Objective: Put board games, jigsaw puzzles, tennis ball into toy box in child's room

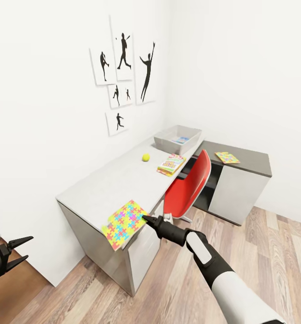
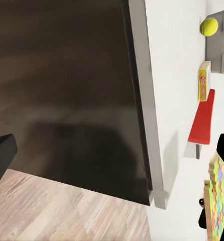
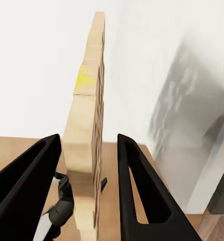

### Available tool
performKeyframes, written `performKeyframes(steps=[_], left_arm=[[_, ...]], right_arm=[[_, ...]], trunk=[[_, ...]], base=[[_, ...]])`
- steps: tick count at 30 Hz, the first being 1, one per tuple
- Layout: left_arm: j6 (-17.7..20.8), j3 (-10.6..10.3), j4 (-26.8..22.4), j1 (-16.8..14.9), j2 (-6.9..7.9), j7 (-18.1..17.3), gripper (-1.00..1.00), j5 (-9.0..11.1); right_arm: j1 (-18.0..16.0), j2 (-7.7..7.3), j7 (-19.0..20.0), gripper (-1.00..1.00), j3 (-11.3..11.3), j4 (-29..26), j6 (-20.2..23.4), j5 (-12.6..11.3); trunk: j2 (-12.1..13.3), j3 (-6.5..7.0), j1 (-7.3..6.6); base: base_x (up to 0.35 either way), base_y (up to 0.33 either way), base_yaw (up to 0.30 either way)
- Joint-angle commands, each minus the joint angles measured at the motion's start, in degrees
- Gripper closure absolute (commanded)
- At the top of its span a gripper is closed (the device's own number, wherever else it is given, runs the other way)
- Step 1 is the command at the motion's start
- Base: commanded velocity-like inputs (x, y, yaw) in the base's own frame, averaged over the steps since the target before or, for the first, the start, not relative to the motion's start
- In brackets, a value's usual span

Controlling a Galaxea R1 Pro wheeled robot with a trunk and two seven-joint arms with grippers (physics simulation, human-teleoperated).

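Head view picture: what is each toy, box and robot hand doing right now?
Multicoloured square jigsaw puzzle: overhanging the grey desk's near corner, between the right gripper's fingers.
Second jigsaw puzzle: flat on the dark desk.
Yellow-green tennis ball: resting on the desk.
Colourful board game: lying flat.
Grey toy box: open-topped.
Left gripper: open, empty.

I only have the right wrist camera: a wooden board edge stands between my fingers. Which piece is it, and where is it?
Observer: It's a jigsaw puzzle, overhanging the near corner of the light grey desk.
Operator: Where's the toy box from there?
Observer: The toy box sits at that desk's far end, by the room's corner.
Operator: What else is out?
Observer: A tennis ball and a board game lie on the same desk, and a second puzzle lies on the dark desk.
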Motion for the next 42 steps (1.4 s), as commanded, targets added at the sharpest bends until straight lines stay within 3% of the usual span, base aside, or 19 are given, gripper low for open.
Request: performKeyframes(steps=[1,18,28,34,42], left_arm=[[0.16,0.13,0.03,-0.05,0.00,-0.33,-1.00,-0.31],[0.06,0.18,0.03,-0.05,0.06,-0.33,-1.00,-0.35],[0.06,0.22,0.03,-0.05,0.07,-0.56,-1.00,-0.33],[0.06,0.01,0.03,-0.05,0.07,-4.61,-1.00,-0.46],[0.28,-0.03,0.03,-0.05,0.15,-6.11,-1.00,-0.47]], right_arm=[[-0.04,-0.01,0.32,1.00,0.01,-0.05,0.07,-0.13],[0.08,-0.74,8.30,1.00,0.01,-0.13,-0.09,-0.18],[0.57,-0.74,9.39,1.00,-0.08,-0.08,-0.16,-0.14],[0.74,-0.72,9.33,1.00,-0.08,-0.11,-0.18,-0.13],[0.75,-0.39,9.28,1.00,-0.08,-0.08,-0.26,-0.05]], trunk=[[0.38,0.13,-0.22],[7.20,3.18,-3.96],[11.21,4.98,-6.15],[13.62,6.05,-7.47],[16.83,7.49,-9.23]], base=[[0.000,0.000,0.000],[0.000,0.000,0.000],[0.000,0.000,0.000],[0.000,0.000,0.000],[0.000,0.000,0.000]])
